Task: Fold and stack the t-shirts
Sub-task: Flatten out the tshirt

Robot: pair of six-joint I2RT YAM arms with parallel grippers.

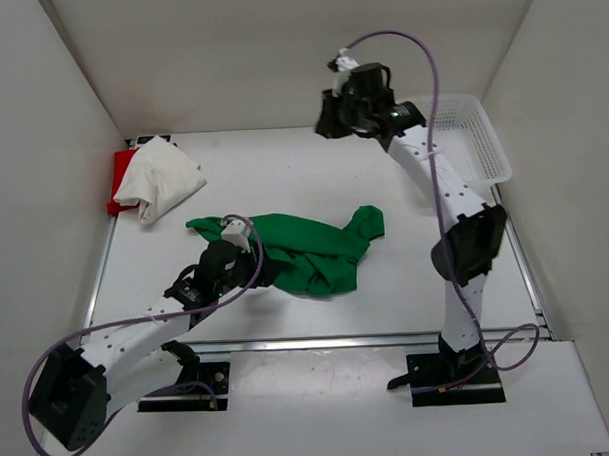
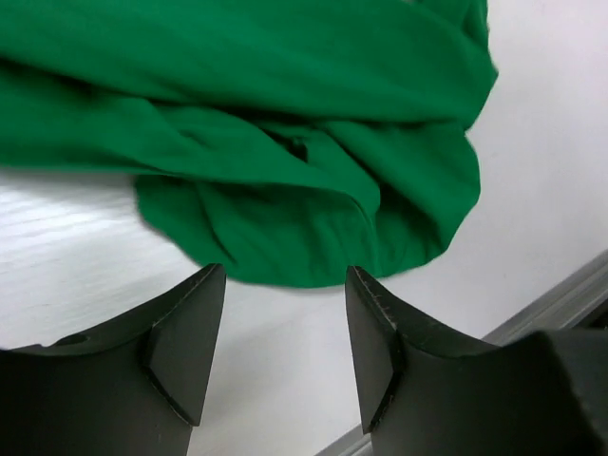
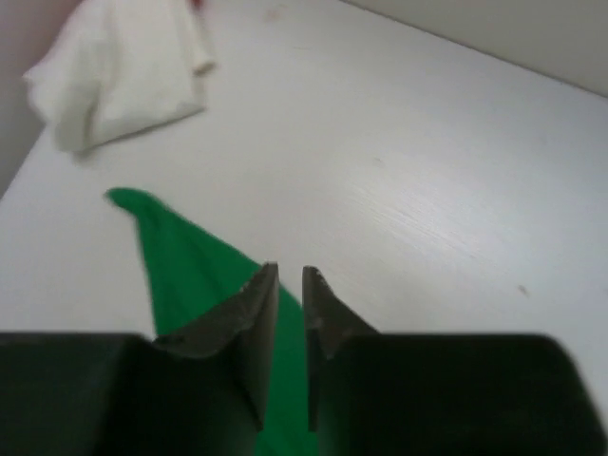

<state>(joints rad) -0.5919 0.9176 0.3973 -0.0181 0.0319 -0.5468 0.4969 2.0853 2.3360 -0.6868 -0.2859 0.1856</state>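
At about eight o'clock of the crumpled green t-shirt [image 2: 285, 142], the left gripper [image 2: 285, 313] gapes empty; pinch its hem cleanly, while the right gripper [image 3: 287, 313] hangs nearly closed, empty.

You can see the green t-shirt [image 1: 303, 250] in the middle of the top view is soft, matt cloth with lots of folds. The white t-shirt [image 1: 161, 178] at the upper left is soft cloth too, and it looks thicker and a bit fuzzy. Under it, the red t-shirt [image 1: 119, 181] is bright, plain cloth. The table [image 1: 282, 169] is white, smooth and a little shiny. The basket [image 1: 471, 134] at the upper right is white plastic mesh. In the left wrist view, the left gripper [image 2: 285, 332] has dull black fingers [image 2: 185, 347].
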